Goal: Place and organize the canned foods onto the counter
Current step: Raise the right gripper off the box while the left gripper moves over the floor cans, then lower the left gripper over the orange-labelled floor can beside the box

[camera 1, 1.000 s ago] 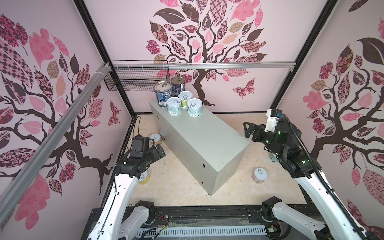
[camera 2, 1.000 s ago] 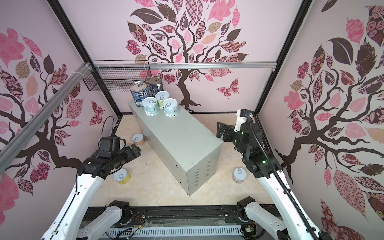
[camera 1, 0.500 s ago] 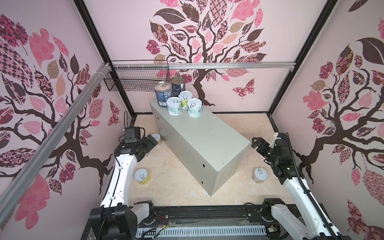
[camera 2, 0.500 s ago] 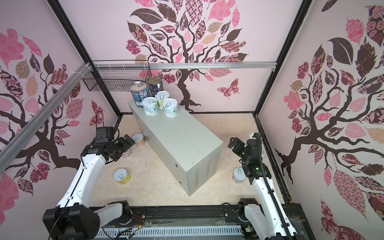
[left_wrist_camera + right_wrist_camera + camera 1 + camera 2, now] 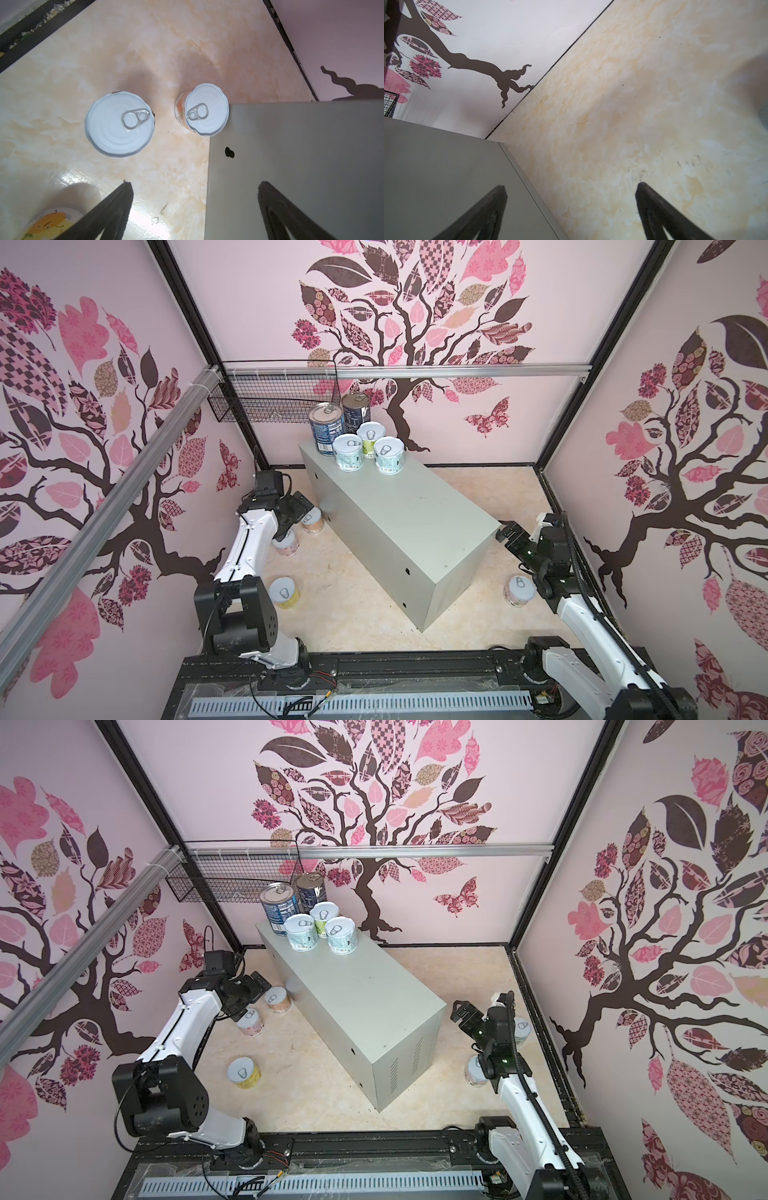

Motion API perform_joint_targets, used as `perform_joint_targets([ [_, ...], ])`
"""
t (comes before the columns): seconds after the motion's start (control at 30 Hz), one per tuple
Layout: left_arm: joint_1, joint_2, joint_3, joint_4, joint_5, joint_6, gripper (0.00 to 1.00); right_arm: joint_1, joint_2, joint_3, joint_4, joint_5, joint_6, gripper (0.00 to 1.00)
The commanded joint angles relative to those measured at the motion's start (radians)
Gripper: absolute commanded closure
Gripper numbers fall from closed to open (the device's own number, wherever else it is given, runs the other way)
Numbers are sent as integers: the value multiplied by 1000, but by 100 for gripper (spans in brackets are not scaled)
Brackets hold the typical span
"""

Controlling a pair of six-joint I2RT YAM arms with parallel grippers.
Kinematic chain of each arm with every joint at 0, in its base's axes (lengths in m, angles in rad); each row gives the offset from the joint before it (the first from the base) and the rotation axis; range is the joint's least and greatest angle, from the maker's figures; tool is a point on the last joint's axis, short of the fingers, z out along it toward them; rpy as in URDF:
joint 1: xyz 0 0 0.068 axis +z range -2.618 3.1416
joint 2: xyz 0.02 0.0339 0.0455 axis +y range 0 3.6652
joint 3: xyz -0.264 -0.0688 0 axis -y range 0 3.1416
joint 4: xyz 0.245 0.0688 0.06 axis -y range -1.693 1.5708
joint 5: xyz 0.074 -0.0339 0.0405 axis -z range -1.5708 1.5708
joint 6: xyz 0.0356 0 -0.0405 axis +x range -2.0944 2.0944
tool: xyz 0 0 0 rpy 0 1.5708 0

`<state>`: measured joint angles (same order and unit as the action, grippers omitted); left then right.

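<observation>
White-lidded cans (image 5: 120, 124) on floor (image 5: 166, 52) ahead of wide-apart, empty left jaws; right jaws apart near counter (image 5: 436, 166).

Cream marbled floor (image 5: 353, 610), with the grey-green counter (image 5: 407, 506) standing askew on it.
Upright on the floor: orange can (image 5: 312, 521), pink can (image 5: 287, 544) and yellow can (image 5: 284, 593) left of the counter, pale can (image 5: 519, 590) and wall-side can (image 5: 521, 1029) to its right. Two blue cans (image 5: 327, 433) and three short cans (image 5: 348, 452) cluster on the counter's far end.
</observation>
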<state>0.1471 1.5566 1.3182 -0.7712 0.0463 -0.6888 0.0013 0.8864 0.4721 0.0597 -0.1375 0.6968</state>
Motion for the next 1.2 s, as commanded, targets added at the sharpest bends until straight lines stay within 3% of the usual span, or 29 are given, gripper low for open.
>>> perform_joint_targets([
  [0.0, 5, 75, 101, -6, -23, -10, 3, -4, 2, -3, 81, -33, 16, 0],
  [0.6, 10, 466, 438, -120, -99, 36, 7, -4, 23, -3, 124, -75, 33, 0],
  [1.17, 9, 605, 530, -104, -13, 23, 7, -4, 46, -4, 132, -74, 27, 0],
])
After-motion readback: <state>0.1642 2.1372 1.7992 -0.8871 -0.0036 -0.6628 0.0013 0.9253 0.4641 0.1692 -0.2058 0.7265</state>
